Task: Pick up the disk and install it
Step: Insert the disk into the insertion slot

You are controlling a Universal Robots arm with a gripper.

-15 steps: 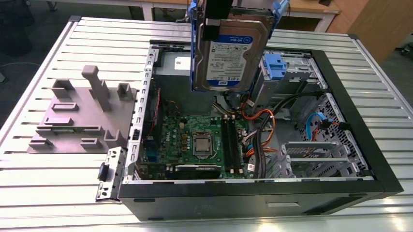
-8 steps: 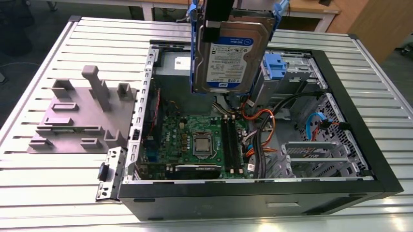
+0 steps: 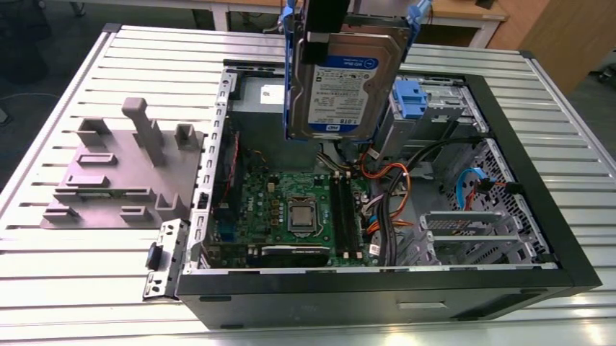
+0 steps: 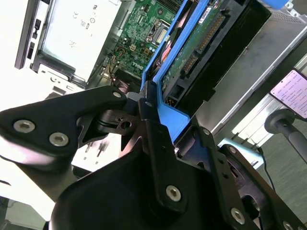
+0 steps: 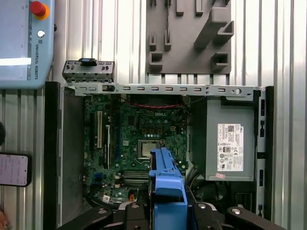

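Tool [image 4: 163, 112] clenched on the disk [image 3: 342, 85], which hangs on edge right beneath it above the open computer case [image 3: 366, 292], so steady handling, I judge, means keeping the disk square and clear of the cables [image 3: 390, 176] below.

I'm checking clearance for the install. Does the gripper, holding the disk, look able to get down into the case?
Likely yes: the case is open on top, and the disk in the gripper hangs over the opening with nothing between. Cables inside may crowd it.
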